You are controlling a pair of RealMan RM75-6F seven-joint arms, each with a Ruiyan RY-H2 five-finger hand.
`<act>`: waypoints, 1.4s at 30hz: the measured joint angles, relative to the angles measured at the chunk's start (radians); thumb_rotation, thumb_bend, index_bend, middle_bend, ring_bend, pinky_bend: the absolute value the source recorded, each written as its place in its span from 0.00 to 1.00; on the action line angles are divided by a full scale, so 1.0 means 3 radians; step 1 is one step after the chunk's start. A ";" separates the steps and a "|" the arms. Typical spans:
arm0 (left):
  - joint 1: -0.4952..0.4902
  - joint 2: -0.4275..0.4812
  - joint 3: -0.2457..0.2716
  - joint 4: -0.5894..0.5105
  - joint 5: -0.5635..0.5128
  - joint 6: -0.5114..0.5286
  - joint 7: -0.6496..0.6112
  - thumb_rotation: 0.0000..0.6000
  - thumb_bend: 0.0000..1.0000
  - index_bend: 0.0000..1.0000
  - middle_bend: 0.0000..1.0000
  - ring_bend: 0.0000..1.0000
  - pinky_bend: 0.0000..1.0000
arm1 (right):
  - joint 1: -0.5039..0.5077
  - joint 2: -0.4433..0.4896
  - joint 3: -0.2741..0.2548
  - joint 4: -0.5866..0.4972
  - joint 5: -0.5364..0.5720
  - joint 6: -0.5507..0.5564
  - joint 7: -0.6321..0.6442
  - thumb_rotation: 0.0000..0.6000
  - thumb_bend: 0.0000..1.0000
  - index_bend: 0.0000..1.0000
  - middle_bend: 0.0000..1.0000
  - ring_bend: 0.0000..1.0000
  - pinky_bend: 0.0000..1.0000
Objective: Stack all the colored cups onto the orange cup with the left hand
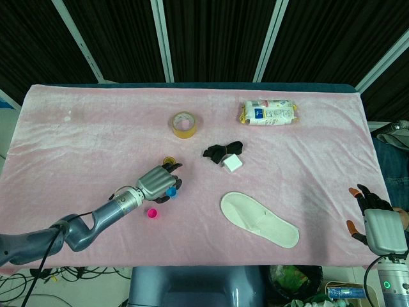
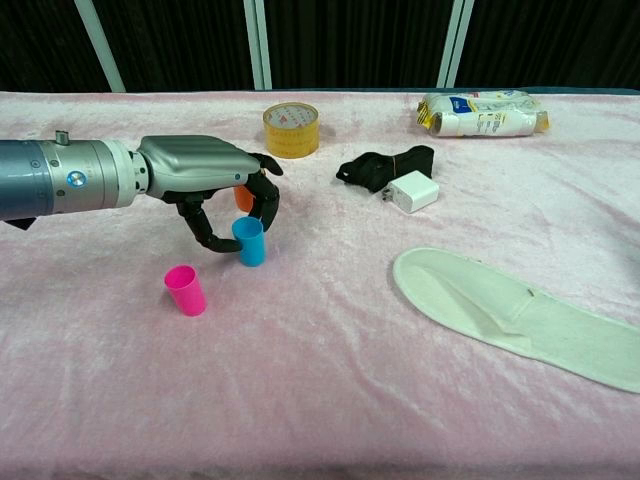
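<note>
1. Closing round the blue cup (image 2: pixel 249 241), frame centre-left: left hand (image 2: pixel 205 180), thumb and fingers at its sides; firm grip cannot be told.
2. Orange cup (image 2: pixel 242 196): just behind, partly hidden.
3. Pink cup (image 2: pixel 186 290): lower left, upright.
4. Right hand (image 1: pixel 377 220): lower right edge, fingers spread, empty.

Our left hand (image 2: pixel 205 175) has a smooth silver-grey shell over its back and black fingers (image 2: pixel 268 203). Its forearm (image 2: pixel 60 178) is a metal cylinder bearing a small blue round mark. Our right hand (image 1: pixel 381 225) has the same grey shell, with orange-tipped fingers.
</note>
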 measured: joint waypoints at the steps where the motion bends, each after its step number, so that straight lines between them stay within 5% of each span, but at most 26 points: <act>1: 0.0003 -0.0003 0.0000 0.0008 0.0008 0.0016 -0.0007 1.00 0.38 0.49 0.52 0.05 0.18 | 0.0000 0.0000 0.0000 0.0000 -0.0001 0.0000 0.0002 1.00 0.24 0.20 0.10 0.19 0.28; 13: 0.0063 0.0248 -0.0089 -0.0201 0.0007 0.0246 -0.0006 1.00 0.38 0.49 0.52 0.05 0.17 | -0.0001 -0.0005 0.0000 0.0003 -0.0008 0.0010 -0.0006 1.00 0.24 0.20 0.10 0.19 0.28; 21: 0.0070 0.0402 -0.0302 -0.0292 -0.0091 0.0411 -0.0024 1.00 0.38 0.48 0.52 0.05 0.17 | -0.0003 -0.0009 0.0002 0.0000 -0.0003 0.0015 -0.0022 1.00 0.24 0.20 0.10 0.19 0.28; 42: -0.0042 0.0014 -0.0378 0.0544 -0.0348 0.0126 -0.0339 1.00 0.38 0.47 0.51 0.05 0.17 | -0.0003 -0.0010 0.0006 -0.0002 0.0011 0.0011 -0.0026 1.00 0.24 0.20 0.10 0.19 0.28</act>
